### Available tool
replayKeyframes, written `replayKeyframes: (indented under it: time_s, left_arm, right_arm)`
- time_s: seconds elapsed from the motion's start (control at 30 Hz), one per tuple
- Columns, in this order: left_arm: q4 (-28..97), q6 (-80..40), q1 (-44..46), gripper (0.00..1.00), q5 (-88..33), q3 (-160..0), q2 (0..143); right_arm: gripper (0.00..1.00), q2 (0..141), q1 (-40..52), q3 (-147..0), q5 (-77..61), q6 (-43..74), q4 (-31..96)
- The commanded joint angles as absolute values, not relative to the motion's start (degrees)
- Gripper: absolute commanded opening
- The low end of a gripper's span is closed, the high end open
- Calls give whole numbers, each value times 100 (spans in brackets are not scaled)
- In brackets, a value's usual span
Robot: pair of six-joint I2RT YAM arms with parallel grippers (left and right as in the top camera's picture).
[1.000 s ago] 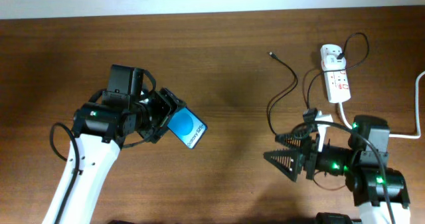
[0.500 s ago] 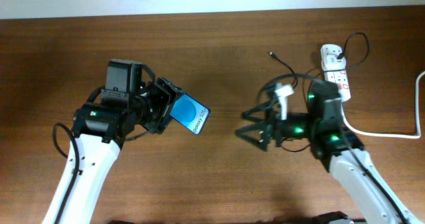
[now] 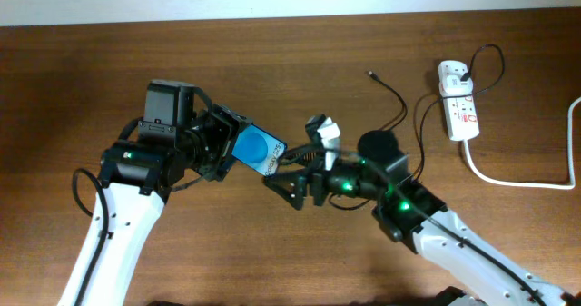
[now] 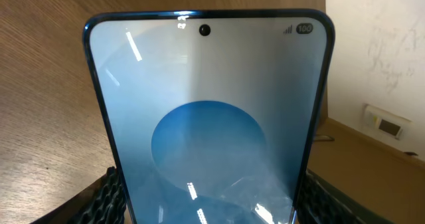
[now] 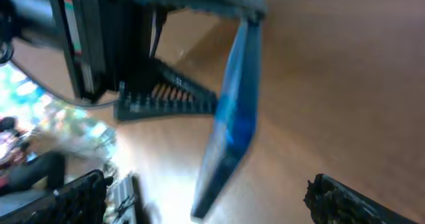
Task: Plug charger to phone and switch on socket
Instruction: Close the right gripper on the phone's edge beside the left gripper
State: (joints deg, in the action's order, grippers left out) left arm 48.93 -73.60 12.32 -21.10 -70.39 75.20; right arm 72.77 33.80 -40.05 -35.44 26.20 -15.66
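My left gripper (image 3: 229,148) is shut on the phone (image 3: 258,151) and holds it above the table, blue screen up and tilted. In the left wrist view the phone (image 4: 209,111) fills the frame between the left gripper's fingers (image 4: 212,214). My right gripper (image 3: 287,182) is open and empty, right beside the phone's free end. In the right wrist view the phone (image 5: 232,114) shows edge-on, ahead of the right gripper (image 5: 212,204). The charger cable (image 3: 396,95) lies loose on the table at the back right, its tip (image 3: 370,73) free. Its plug sits in the white socket (image 3: 459,106).
The socket's thick white cord (image 3: 508,177) runs off the right edge. The right arm (image 3: 408,206) stretches across the middle of the brown table (image 3: 300,70) and covers part of the cable. A pale wall (image 4: 378,44) stands beyond the table.
My right arm has swung left across the table from near the socket to the phone, gripper staying open. The left arm with the phone has barely moved.
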Motion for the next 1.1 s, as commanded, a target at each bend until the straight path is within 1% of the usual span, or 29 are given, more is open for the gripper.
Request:
replayKeyframes:
  time_s: [0.0,0.1,0.13,0.17,0.23,0.3,0.37,0.43,0.47,0.57,0.63,0.77,0.83,0.87,1.0,1.07]
  left_arm:
    - [4847,-7439,1197,32,-2169,-7109,7402]
    - [4847,-7439,1197,33,-2272,-7109,7402]
    - [4847,-7437,1197,33,-2300,-7109,7402]
    - [4847,-7437,1197,33,-2322,-7109,7402]
    - [4847,-7437,1197,33,-2322,-7109,7402]
    - [4849,-7437,1197,33,-2359,-7109,7402]
    - [4849,-7435,1197,34,-2443,-7109,7402]
    - [4851,-7413,1197,33,-2443,-7109,7402]
    - [4851,-7413,1197,34,-2443,-7109,7402]
    - [4869,-7411,1197,33,-2443,-7109,7402]
    - [4869,-7371,1197,34,-2443,-7109,7402]
    - [4869,-7371,1197,33,-2443,-7109,7402]
    - [4880,-7371,1197,34,-2443,-7109,7402]
    - [4897,-7371,1197,34,-2443,-7109,7402]
    - [5041,-7371,1197,41,-2440,-7109,7402]
    - [5113,-7371,1197,44,-2438,-7109,7402]
  right_arm:
    - [98,7347,3726,-4029,-2626,2755,-2193]
    - [100,7522,3782,-4029,-2615,2810,-2665]
    - [97,7614,3789,-4029,-2606,2864,-2746]
    - [93,7747,3787,-4029,-2611,3006,-2823]
    - [82,8009,3787,-4029,-2628,3256,-3006]
    - [68,8267,3787,-4029,-2630,3470,-3273]
    - [58,8403,3787,-4029,-2635,3507,-3590]
    - [52,8401,3787,-4029,-2661,3507,-3693]
    - [50,8401,3787,-4029,-2700,3514,-3717]
    - [38,8401,3787,-4029,-2849,3570,-3721]
    - [34,8401,3787,-4029,-2958,3570,-3739]
    - [18,8401,3787,-4029,-3138,3699,-3846]
    - [16,8401,3787,-4029,-3146,3809,-3868]
    - [13,8401,3787,-4029,-3148,3846,-3868]
    - [7,8401,3787,-4029,-3177,3857,-3876]
    - [4,8401,3787,-4029,-3177,4075,-3889]
